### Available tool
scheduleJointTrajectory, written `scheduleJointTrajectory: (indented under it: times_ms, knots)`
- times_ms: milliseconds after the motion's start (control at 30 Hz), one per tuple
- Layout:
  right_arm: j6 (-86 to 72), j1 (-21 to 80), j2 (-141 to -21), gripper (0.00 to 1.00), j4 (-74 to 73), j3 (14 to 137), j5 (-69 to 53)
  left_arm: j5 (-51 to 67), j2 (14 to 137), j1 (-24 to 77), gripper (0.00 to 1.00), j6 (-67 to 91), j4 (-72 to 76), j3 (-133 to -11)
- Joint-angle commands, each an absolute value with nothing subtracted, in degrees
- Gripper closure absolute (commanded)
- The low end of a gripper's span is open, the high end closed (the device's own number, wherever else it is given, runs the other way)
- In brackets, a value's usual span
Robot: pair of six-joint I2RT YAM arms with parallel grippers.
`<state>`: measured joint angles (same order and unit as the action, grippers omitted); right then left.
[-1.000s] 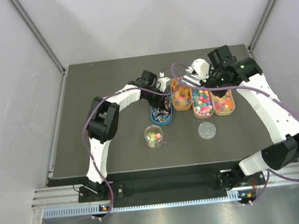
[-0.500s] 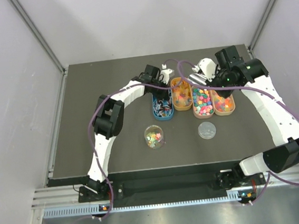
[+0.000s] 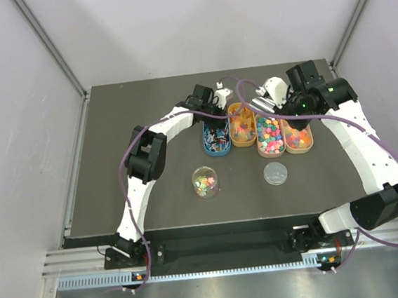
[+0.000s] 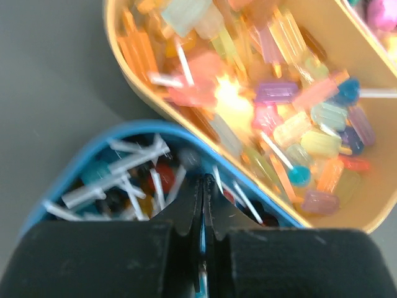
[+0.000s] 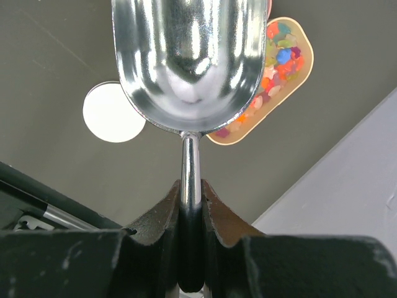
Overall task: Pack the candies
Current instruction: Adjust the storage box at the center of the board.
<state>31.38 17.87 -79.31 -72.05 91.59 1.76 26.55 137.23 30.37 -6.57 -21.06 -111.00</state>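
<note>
Candies [image 3: 270, 134] fill four oval trays side by side at mid table, and more lie in the clear jar [image 3: 205, 183]. My left gripper [image 4: 204, 180] is shut on the rim of the blue tray [image 4: 124, 133], a strip of blue showing between its jaws. That tray holds stick sweets. In the top view the left gripper [image 3: 217, 117] sits at the blue tray's [image 3: 216, 142] far end. My right gripper [image 5: 190, 186] is shut on the handle of a metal scoop [image 5: 189, 62], which is empty. The scoop [image 3: 258, 106] hovers over the trays' far ends.
The jar's round lid [image 3: 276, 173] lies flat in front of the trays and shows as a white disc [image 5: 113, 113] under the scoop. An orange tray [image 4: 113, 37] of pastel sweets touches the blue one. Grey walls stand around the dark table [image 3: 137, 169].
The left arm has swung in and the blue tray has slid a little towards the far side. The right gripper with the scoop has shifted slightly to the right.
</note>
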Motion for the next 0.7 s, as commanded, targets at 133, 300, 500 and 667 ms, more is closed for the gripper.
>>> scheduleJointTrajectory:
  times_ms: [133,300,500,667]
  knots:
    - [30.1,17.2,-76.5,1.00,-72.2,90.6,-3.9,30.9,113.7,30.2,0.74,-7.7,-21.4,-101.8]
    - [32.4,18.7,-78.0,1.00,-73.8,89.8,-6.8,27.9,104.6,30.2,0.75,-8.8,-23.3,-100.5]
    - [33.1,21.9,-85.1,1.00,-73.7,99.2,-6.0,32.8,102.2,30.4,1.00,1.7,-18.9,-102.0]
    - [33.1,25.0,-87.8,1.00,-73.0,103.4,-4.5,33.3,103.9,32.4,1.00,4.7,-16.5,-102.7]
